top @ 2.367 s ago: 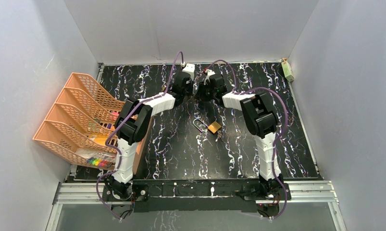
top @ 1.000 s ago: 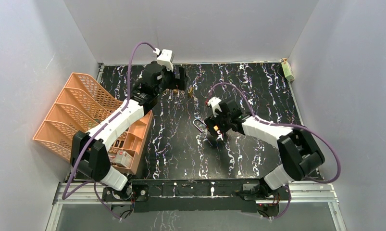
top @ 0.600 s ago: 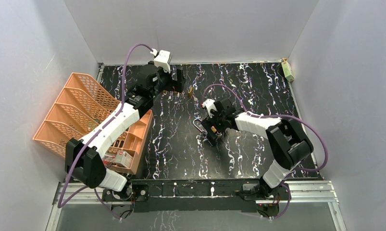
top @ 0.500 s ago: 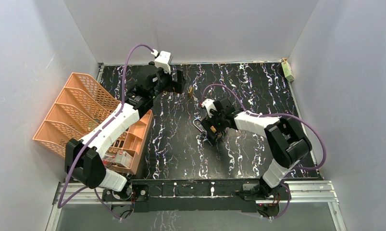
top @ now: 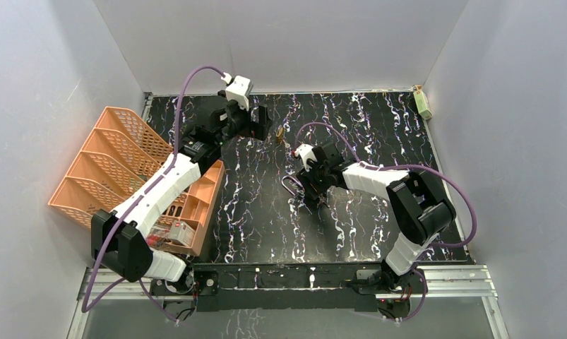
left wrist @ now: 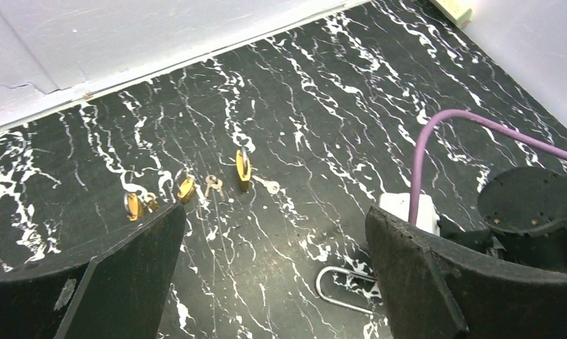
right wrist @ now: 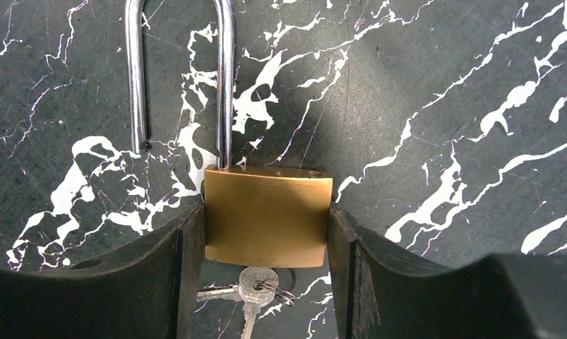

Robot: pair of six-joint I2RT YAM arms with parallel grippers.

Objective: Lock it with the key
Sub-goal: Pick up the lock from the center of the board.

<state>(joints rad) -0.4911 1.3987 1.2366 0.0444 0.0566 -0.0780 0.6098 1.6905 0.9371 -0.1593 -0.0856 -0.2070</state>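
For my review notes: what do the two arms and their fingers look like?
Both arms have white link shells and black joint housings: left arm, right arm. A purple cable loops along each, ending at a small white box on the wrist. The fingers are broad, matte black, with curved inner faces; no markings show.

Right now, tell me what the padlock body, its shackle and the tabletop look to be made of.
The padlock body: likely brass, golden with a soft satin sheen. The shackle: probably polished steel, bright silver with sharp highlights. The tabletop: black marble pattern with white veins; fine scratches hint at a printed laminate, but stone is possible.
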